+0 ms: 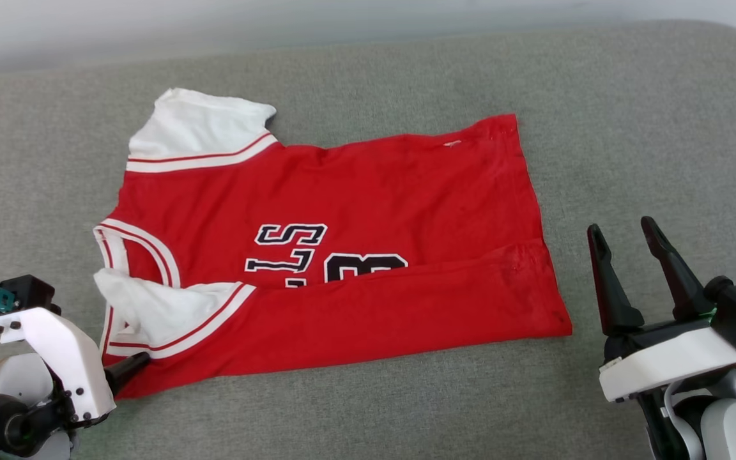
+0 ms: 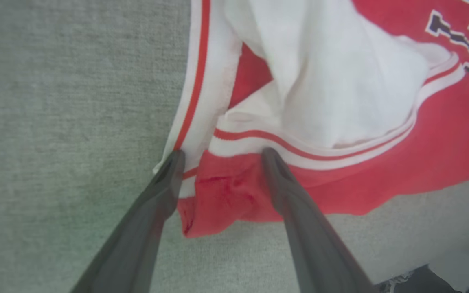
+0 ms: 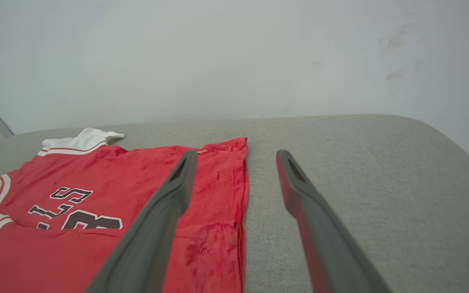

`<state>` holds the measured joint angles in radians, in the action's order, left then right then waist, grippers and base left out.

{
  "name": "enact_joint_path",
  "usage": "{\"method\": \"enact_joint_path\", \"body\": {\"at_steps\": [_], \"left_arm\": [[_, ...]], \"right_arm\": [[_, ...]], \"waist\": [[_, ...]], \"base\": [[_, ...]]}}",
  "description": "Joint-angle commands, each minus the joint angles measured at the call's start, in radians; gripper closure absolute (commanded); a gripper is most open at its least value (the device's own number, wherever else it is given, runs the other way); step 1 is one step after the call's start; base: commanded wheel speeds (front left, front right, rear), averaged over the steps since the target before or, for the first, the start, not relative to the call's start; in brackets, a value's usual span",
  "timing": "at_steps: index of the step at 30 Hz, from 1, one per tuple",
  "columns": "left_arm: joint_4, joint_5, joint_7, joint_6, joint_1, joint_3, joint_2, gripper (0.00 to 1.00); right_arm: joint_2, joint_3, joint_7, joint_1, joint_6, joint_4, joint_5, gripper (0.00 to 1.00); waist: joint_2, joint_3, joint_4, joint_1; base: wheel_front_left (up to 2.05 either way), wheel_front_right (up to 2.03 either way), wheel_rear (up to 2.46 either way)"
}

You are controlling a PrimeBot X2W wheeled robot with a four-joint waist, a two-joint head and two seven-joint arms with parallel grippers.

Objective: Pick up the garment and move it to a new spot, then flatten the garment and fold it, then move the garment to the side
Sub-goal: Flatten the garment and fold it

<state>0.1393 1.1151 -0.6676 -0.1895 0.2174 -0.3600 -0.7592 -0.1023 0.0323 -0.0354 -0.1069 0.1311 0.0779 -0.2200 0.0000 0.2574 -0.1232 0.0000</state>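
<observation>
A pale wall (image 3: 218, 53) is seen behind a grey, fabric-covered bench (image 1: 630, 108). The jersey (image 1: 374, 191) is spread across the middle of the bench, with the neck end laid to the left and the hem to the right. Its near long edge is folded over the front, so the lower part of the black, white-outlined lettering (image 1: 291, 246) is covered. White sleeves are seen at the far-left shoulder (image 1: 202, 124) and at the near-left armhole (image 1: 151, 306), and each is bordered by white trim with a red stripe.

The right gripper (image 1: 620, 227) is held to the right of the hem, near its closer corner and apart from the cloth. Its fingers (image 3: 157, 228) are spread wide and nothing is held between them.

The left gripper (image 2: 220, 156) is placed at the near-left corner of the jersey. Its fingers (image 2: 149, 219) are also spread wide. One tip is set at the edge of the white trim and the other over the red cloth just below the striped band. The corner is straddled but not pinched. Whether the tips are pressed onto the cloth cannot be told.
</observation>
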Motion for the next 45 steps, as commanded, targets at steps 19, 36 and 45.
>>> {"method": "enact_joint_path", "body": {"at_steps": [19,36,45], "left_arm": [[-0.073,-0.115,0.214,0.059,0.031,-0.030,0.083,1.00],[-0.155,-0.176,0.286,0.033,0.064,-0.048,0.131,1.00],[-0.125,-0.179,0.367,0.007,0.005,-0.034,0.168,1.00]], "right_arm": [[-0.094,-0.102,0.554,-0.028,-0.001,-0.126,-0.170,0.00],[-0.074,0.040,0.831,-0.161,0.000,-0.371,-0.225,1.00],[-0.140,0.044,0.763,-0.185,-0.001,-0.317,-0.236,1.00]], "waist": [[0.0000,-0.055,0.082,0.0000],[0.0000,0.038,0.135,0.0000],[0.0000,-0.058,0.133,0.0000]], "base": [[0.00,0.00,0.00],[0.00,0.00,0.00],[0.00,0.00,0.00]]}}
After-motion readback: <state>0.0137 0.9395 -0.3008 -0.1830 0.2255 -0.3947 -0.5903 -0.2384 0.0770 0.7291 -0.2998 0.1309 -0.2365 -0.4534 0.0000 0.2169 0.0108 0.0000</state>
